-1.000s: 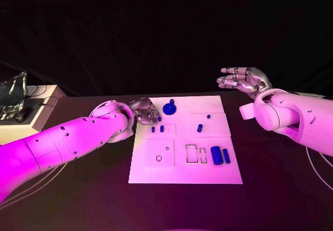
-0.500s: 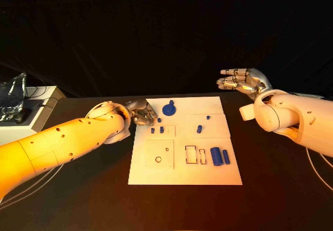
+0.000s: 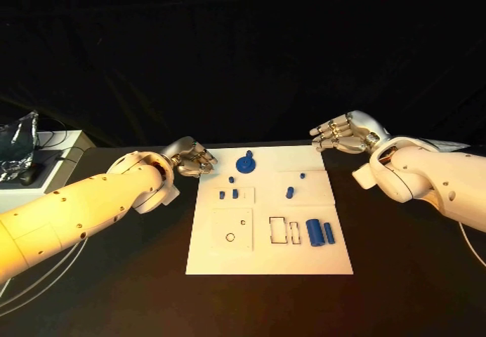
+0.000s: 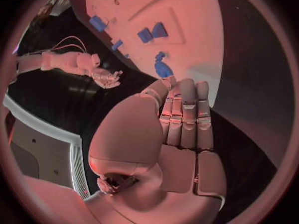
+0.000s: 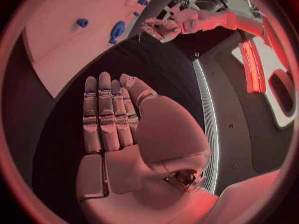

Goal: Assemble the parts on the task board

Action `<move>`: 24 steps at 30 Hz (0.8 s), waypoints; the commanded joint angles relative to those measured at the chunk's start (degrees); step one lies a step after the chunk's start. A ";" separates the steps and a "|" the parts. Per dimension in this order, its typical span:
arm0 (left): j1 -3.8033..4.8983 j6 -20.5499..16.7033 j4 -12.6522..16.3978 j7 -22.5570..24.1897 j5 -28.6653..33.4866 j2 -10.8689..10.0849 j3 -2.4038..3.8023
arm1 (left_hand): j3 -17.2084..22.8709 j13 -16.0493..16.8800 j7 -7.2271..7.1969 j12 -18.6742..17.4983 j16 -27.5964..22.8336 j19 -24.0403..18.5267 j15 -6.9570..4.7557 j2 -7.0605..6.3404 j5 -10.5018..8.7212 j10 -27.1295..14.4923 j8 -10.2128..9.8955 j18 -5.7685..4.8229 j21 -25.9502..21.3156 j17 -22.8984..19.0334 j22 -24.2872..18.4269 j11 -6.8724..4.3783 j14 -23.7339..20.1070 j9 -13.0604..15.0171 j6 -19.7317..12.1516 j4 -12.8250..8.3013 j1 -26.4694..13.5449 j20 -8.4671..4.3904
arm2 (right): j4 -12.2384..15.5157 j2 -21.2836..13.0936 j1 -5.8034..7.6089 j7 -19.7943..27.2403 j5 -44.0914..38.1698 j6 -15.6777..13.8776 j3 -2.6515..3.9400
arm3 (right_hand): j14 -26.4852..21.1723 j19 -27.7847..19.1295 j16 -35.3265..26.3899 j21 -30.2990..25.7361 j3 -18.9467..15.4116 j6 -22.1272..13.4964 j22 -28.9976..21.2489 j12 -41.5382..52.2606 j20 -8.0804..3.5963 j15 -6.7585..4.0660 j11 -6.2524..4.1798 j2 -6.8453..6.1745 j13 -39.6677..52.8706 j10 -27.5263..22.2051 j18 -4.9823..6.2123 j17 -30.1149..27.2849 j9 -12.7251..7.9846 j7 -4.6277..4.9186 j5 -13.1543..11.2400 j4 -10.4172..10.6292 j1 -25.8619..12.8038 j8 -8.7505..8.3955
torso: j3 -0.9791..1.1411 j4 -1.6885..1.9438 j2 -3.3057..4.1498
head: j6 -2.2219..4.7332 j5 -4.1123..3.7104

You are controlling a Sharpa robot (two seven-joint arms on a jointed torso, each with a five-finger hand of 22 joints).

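White and flat, the task board (image 3: pixel 304 260) lies in the middle of the head view on the black counter (image 3: pixel 405 281), running from the lower part of the frame up toward the two robot hands.

The blue parts are spread over the board's upper and middle area. A round blue disc part (image 3: pixel 246 164) sits near the board's top edge, left of centre. Below it a cluster of small blue pieces (image 3: pixel 229 192) lies at the left side, and another small blue piece (image 3: pixel 290 191) lies right of centre. Two longer blue bars (image 3: pixel 320 231) lie side by side at the right of the board's middle, next to outlined rectangular recesses.

The left robot hand (image 3: pixel 189 159) is in the upper left of the frame, its fingertips over the board's top left corner and close to the disc part but apart from it. Its fingers are extended side by side in the left wrist view (image 4: pixel 184 119), and it holds nothing.

The right robot hand (image 3: pixel 344 133) is in the upper right of the frame, raised beyond the board's top right corner, well apart from every part. Its fingers lie straight and close together in the right wrist view (image 5: pixel 109 114), empty.
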 commanded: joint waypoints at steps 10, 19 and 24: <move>-4.62 -1.34 6.67 18.19 41.72 -6.14 3.23 | -4.03 -0.31 0.07 3.48 -5.43 0.83 0.27 1.83 -0.07 -2.69 0.04 -1.53 -5.25 -1.28 -4.05 0.02 0.50 0.07 0.45 1.56 -0.59 -0.18 | 5.77 -2.49 -1.55 -16.46 -39.91 2.37 -0.48 | 10.06 13.12 18.91 12.39 -2.09 5.02 6.91 0.09 -6.54 -5.30 -3.28 -1.64 0.22 6.13 1.36 11.60 0.02 -2.35 -4.89 1.43 -0.48 -0.11 | -0.15 -0.09 -0.60 | 0.88 -1.40; -6.22 0.71 9.26 21.24 52.03 -8.17 3.43 | -6.98 -0.23 -0.27 4.91 -3.03 3.53 -0.30 2.21 -0.04 -1.34 0.03 -1.41 -4.91 1.80 -4.01 -0.73 2.23 0.07 0.64 2.75 -1.19 -0.66 | 7.68 -1.36 -2.61 -24.93 -52.25 0.71 -0.69 | 8.03 15.26 38.72 20.35 1.37 1.10 13.37 0.05 -7.27 -5.09 -1.74 -4.97 0.23 -0.55 2.73 24.77 -0.02 -2.58 -6.80 3.64 -2.60 -0.11 | -0.53 -0.29 -1.11 | 0.76 -2.00; -6.64 1.18 10.45 22.23 53.86 -8.51 3.45 | -7.98 -0.24 -0.24 4.90 -3.43 3.53 -0.24 2.49 -0.06 -1.56 0.04 -1.38 -5.46 2.55 -4.21 -0.63 1.94 0.08 0.60 3.03 -0.80 -0.53 | 7.00 0.11 -3.17 -28.96 -55.77 0.26 -0.83 | 6.51 16.33 45.52 22.16 2.79 -0.87 15.65 0.11 -6.05 -4.18 -0.70 -7.41 0.20 -4.57 4.43 31.00 0.04 -2.54 -8.17 5.78 -2.57 -0.14 | -0.79 -0.30 -1.31 | 0.61 -2.25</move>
